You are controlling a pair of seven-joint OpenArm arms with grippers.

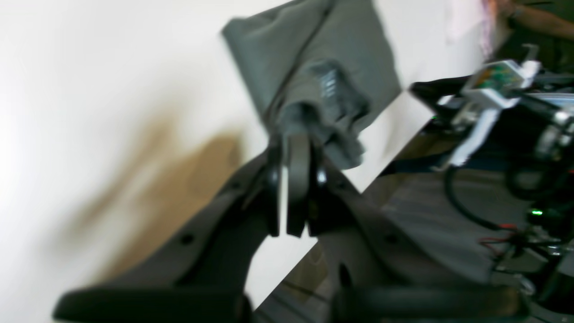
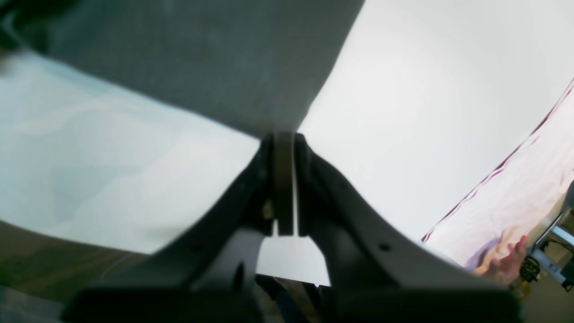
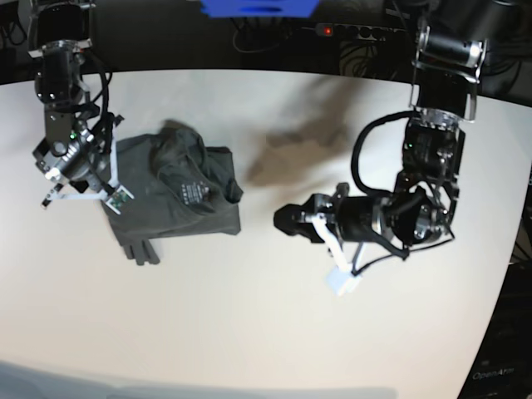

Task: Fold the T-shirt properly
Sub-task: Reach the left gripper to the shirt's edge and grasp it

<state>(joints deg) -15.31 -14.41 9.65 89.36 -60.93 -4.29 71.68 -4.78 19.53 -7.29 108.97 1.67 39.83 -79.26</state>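
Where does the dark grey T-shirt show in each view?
Left wrist: dark grey cotton T-shirt upper centre, beyond the shut jaws.
Right wrist: fills the top left, edge meeting the shut jaws.
Base: left of centre, bunched.
Shared landmark: white table.

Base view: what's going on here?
A dark grey short-sleeved cotton T-shirt lies partly folded into a rough block on the white table, its neck label showing. The right gripper is shut at the shirt's edge; whether it pinches any fabric cannot be told. The left gripper is shut and empty, over bare table apart from the shirt. The fold looks unfinished, with bunched cloth near the collar.
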